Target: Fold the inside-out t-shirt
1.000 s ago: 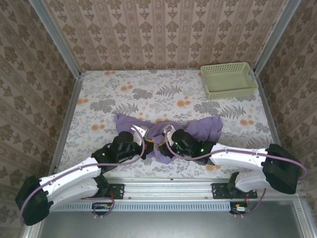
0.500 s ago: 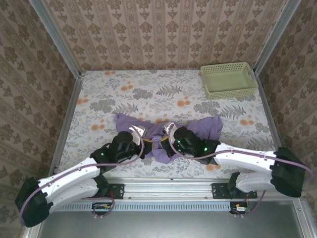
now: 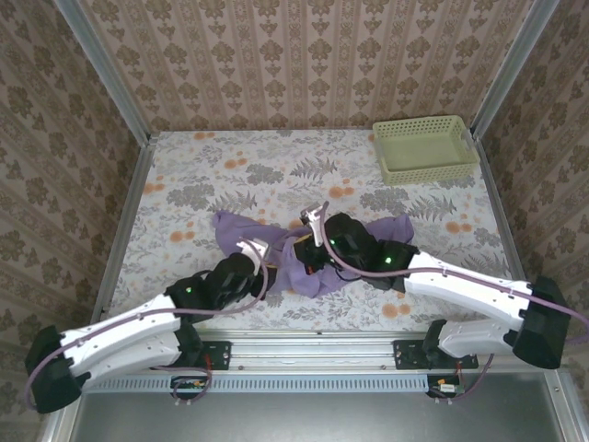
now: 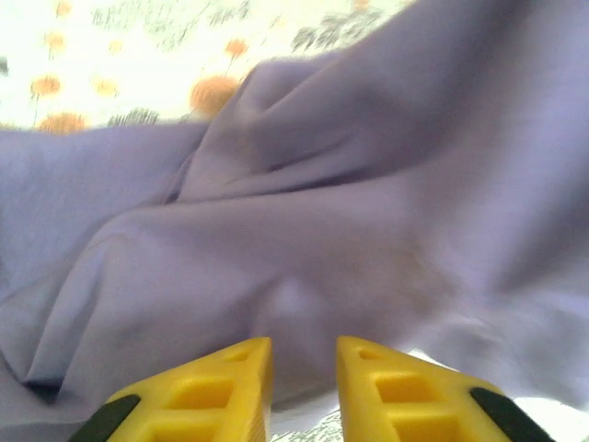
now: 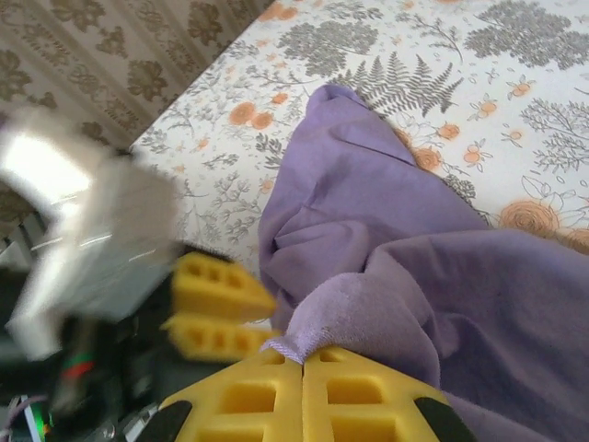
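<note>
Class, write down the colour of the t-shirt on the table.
Plain lavender-purple t-shirt, clearest in the right wrist view.

There is one lavender t-shirt (image 3: 391,235), one pale green basket (image 3: 425,147) and one flowered table (image 3: 276,157). There are two grippers, both yellow: the left gripper (image 4: 304,345) and the right gripper (image 5: 303,359).

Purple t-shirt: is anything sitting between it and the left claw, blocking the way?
Nothing visible does. The left gripper, jaws slightly apart, faces the bare fabric of the t-shirt directly. The right gripper is pinching a fold off to one side, not in between.
</note>
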`<act>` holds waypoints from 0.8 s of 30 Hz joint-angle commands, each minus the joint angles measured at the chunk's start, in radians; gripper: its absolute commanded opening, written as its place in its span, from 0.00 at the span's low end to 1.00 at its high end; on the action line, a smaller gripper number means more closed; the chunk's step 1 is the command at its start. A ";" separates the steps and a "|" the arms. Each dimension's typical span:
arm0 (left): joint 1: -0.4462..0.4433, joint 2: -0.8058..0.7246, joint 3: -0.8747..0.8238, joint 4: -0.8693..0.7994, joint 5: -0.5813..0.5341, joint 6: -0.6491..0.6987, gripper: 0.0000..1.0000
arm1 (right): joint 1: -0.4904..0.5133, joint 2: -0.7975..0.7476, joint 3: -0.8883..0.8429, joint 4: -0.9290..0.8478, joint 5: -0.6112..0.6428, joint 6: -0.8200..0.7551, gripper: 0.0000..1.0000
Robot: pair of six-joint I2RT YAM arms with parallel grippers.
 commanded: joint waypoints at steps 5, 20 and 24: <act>-0.049 -0.061 -0.042 0.198 0.019 -0.051 0.39 | -0.043 0.138 0.118 -0.067 -0.050 0.075 0.00; 0.076 0.305 -0.013 0.311 0.039 -0.132 0.26 | -0.117 0.166 0.020 -0.085 0.124 0.059 0.35; 0.096 0.260 -0.073 0.339 0.077 -0.137 0.18 | -0.115 0.159 -0.017 -0.040 0.061 0.000 0.39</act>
